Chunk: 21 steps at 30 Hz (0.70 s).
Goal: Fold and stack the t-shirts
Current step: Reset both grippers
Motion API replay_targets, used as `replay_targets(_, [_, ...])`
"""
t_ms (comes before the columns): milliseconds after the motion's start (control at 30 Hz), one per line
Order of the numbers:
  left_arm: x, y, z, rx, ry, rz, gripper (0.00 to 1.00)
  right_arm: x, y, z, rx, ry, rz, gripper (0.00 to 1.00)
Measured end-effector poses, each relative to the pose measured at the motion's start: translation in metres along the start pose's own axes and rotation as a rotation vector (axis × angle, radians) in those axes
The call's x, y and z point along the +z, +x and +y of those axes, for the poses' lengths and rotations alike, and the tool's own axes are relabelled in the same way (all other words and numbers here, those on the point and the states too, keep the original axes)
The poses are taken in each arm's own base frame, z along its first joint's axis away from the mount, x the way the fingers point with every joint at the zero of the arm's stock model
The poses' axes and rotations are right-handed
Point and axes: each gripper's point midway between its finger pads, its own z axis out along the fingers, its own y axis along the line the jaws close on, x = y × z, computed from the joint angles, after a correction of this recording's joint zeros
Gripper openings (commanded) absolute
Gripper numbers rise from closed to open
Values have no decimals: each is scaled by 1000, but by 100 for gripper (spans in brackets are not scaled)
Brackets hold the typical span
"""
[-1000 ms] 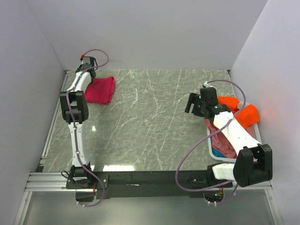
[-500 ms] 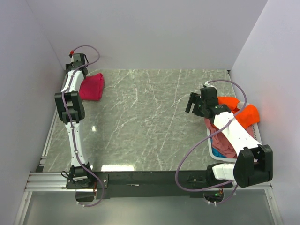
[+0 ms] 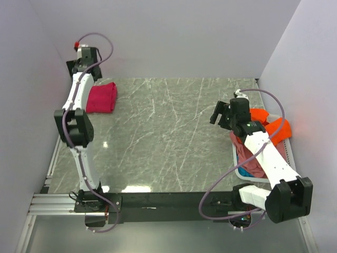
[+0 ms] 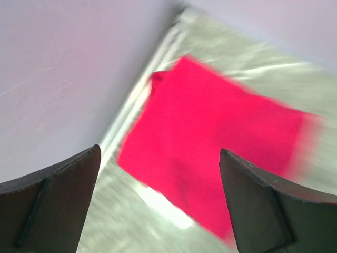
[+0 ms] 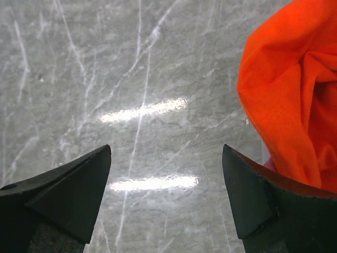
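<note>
A folded crimson-magenta t-shirt point(image 3: 102, 97) lies flat at the table's far left corner, blurred in the left wrist view point(image 4: 221, 137). My left gripper point(image 3: 75, 66) hangs above and behind it, open point(image 4: 159, 152), nothing between its fingers. A bright orange t-shirt point(image 3: 275, 126) is bunched on top of the white basket point(image 3: 238, 164) at the right, with a pink-red one point(image 3: 254, 161) under it. My right gripper point(image 3: 220, 115) hovers just left of the basket, open point(image 5: 166, 147) over bare table, the orange t-shirt point(image 5: 287, 95) beside its right finger.
Grey walls close in the table on the left, back and right. A metal rail point(image 3: 58, 153) runs along the left edge. The marble tabletop point(image 3: 168, 137) stretches between the two arms.
The left gripper slid the crimson t-shirt left towards the corner, opened, let it go and rose towards the back wall. The right arm rose slightly, still open.
</note>
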Motion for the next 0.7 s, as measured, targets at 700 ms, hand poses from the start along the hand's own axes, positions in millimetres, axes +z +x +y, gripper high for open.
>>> replay_targets(700, [-266,128,-63,-449,638,28,100,-24,-13,14,76,-142,-185,95])
